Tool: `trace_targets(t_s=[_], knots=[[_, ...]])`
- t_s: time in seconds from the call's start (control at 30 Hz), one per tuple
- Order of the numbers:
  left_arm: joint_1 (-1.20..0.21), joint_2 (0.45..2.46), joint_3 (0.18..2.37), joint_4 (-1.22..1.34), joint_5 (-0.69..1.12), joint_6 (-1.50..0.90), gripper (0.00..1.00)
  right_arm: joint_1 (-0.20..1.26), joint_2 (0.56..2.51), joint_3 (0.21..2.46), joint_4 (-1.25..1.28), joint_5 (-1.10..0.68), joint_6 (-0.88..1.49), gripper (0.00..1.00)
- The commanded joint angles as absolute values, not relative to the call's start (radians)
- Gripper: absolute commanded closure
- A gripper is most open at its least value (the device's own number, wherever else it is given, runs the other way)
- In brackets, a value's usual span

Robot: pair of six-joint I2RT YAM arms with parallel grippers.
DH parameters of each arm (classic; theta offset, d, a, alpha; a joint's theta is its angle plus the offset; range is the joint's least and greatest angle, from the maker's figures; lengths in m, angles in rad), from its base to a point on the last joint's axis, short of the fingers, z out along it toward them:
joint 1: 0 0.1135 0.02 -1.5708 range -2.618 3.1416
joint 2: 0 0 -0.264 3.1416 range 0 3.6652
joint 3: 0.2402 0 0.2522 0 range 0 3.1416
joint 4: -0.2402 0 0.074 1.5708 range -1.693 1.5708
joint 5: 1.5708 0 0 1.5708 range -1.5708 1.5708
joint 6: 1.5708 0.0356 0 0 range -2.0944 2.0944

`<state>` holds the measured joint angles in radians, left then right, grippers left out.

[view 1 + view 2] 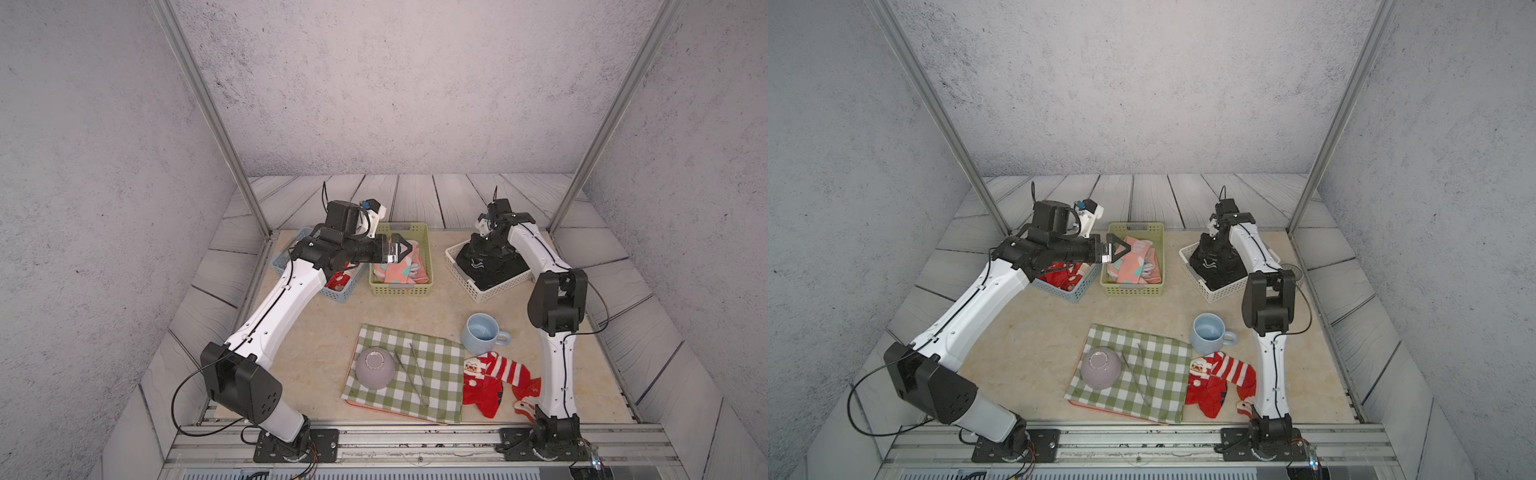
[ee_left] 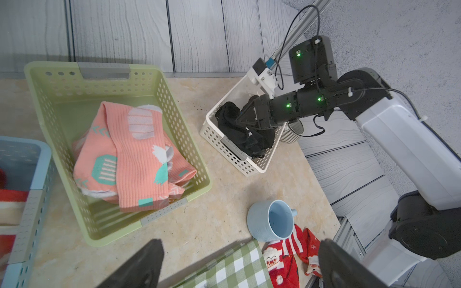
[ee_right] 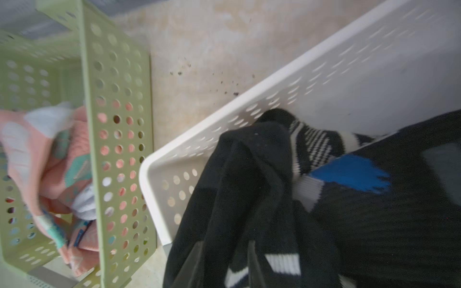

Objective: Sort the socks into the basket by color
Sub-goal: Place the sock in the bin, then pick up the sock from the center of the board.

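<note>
Three baskets stand at the back. The blue basket (image 1: pixel 332 295) holds red socks (image 1: pixel 1063 278). The green basket (image 1: pixel 401 291) holds pink socks with teal patches (image 2: pixel 134 154). The white basket (image 1: pixel 490 293) holds black socks (image 3: pixel 249 187). More red Christmas socks (image 1: pixel 494 382) lie on the table at the front right. My left gripper (image 2: pixel 240 244) hangs open and empty over the green basket's left edge (image 1: pixel 409 248). My right gripper (image 3: pixel 222 264) reaches into the white basket (image 2: pixel 239 117), jaws part open over a black sock.
A blue mug (image 1: pixel 482 332) stands just behind the red socks. A green-and-white checked cloth (image 1: pixel 432 374) lies beside them, carrying an upturned lilac bowl (image 1: pixel 375 368) and metal tongs (image 1: pixel 417 374). A ribbed cup (image 2: pixel 294 132) sits to the right of the white basket.
</note>
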<state>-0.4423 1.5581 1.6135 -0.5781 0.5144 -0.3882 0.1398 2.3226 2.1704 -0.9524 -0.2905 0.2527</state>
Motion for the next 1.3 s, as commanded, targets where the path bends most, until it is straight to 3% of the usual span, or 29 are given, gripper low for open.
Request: trace_targets(t_s=[0.0,0.2,0.33,0.47,0.63,1.07,1.27], knots=[[-0.435,1.529,1.592,-0.584,0.495,-0.368,0.00,0.128,2.352,2.170,-0.976,-0.279,0.262,0.66],[-0.436,1.518,1.574,-0.609,0.480,-0.342,0.00,0.130,2.320,2.223,-0.975,-0.276,0.263,0.52],[-0.436,1.508,1.560,-0.612,0.479,-0.332,0.00,0.130,2.246,2.234,-0.983,-0.264,0.258,0.33],[-0.440,1.503,1.545,-0.610,0.478,-0.318,0.00,0.130,2.147,2.194,-1.029,-0.233,0.273,0.02],[-0.481,1.510,1.551,-0.646,0.424,-0.272,0.00,0.134,1.994,2.034,-1.101,-0.210,0.317,0.01],[-0.540,1.520,1.503,-0.605,0.425,-0.286,0.00,0.155,1.377,1.335,-1.213,-0.104,0.474,0.01],[-0.557,1.520,1.488,-0.592,0.441,-0.293,0.00,0.156,1.235,1.134,-1.254,-0.112,0.592,0.01]])
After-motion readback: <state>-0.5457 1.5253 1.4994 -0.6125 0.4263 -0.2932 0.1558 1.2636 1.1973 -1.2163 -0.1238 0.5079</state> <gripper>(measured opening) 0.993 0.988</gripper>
